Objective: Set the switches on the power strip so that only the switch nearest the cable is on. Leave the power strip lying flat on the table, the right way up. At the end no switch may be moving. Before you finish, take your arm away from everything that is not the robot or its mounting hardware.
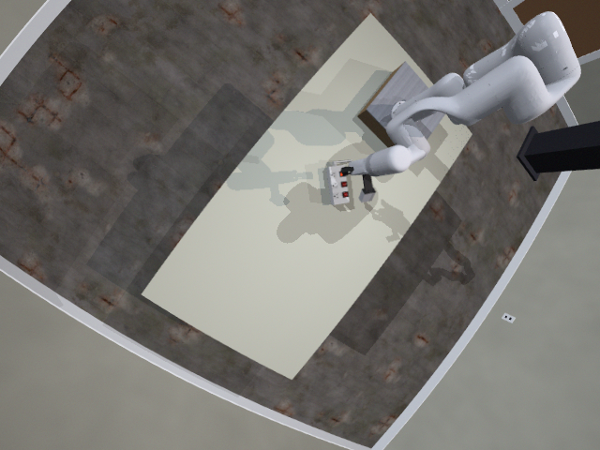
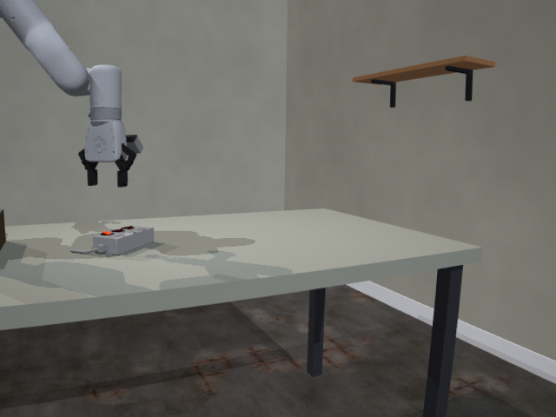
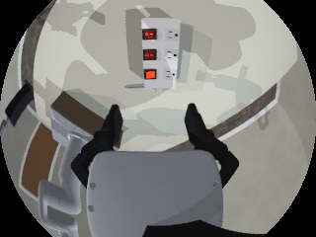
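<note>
The grey power strip (image 1: 336,186) (image 2: 128,241) (image 3: 170,55) lies flat and right way up on the pale table (image 1: 242,271) (image 2: 314,242). It has three red rocker switches in a row. The switch (image 2: 106,233) (image 3: 152,75) at the end with the cable stub (image 2: 82,251) glows bright orange. The other two switches (image 3: 150,35) (image 3: 150,54) look darker red. My gripper (image 1: 346,170) (image 2: 107,178) (image 3: 153,112) is open and empty. It hangs well above the cable end of the strip, touching nothing.
A block with a grey top (image 1: 404,94) stands on the table by the arm's base; its dark side shows at the left edge of the exterior view (image 2: 1,228). A wooden wall shelf (image 2: 421,69) hangs far to the right.
</note>
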You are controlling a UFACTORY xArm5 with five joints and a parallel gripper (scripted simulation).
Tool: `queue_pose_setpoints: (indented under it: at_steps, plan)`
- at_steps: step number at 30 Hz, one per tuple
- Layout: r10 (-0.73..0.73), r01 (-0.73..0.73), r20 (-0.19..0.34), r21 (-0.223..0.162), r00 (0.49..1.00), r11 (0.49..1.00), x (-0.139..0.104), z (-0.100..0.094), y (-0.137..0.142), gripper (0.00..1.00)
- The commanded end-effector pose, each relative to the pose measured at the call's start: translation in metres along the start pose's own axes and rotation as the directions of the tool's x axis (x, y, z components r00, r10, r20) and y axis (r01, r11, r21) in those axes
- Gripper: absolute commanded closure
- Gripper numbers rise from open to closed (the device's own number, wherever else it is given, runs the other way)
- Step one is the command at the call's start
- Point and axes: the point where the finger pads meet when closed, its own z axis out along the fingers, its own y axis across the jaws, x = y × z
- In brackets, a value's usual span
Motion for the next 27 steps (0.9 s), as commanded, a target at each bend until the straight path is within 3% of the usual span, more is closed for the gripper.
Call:
queue_pose_setpoints:
  at_steps: [1, 27]
  plan:
    - [0.000, 0.000, -0.001, -0.002, 1.000, 1.000, 0.0004, -0.0211, 0.0004, 0.00]
    - [0.000, 0.000, -0.001, -0.002, 1.000, 1.000, 0.0004, -0.0246, 0.0003, 0.00]
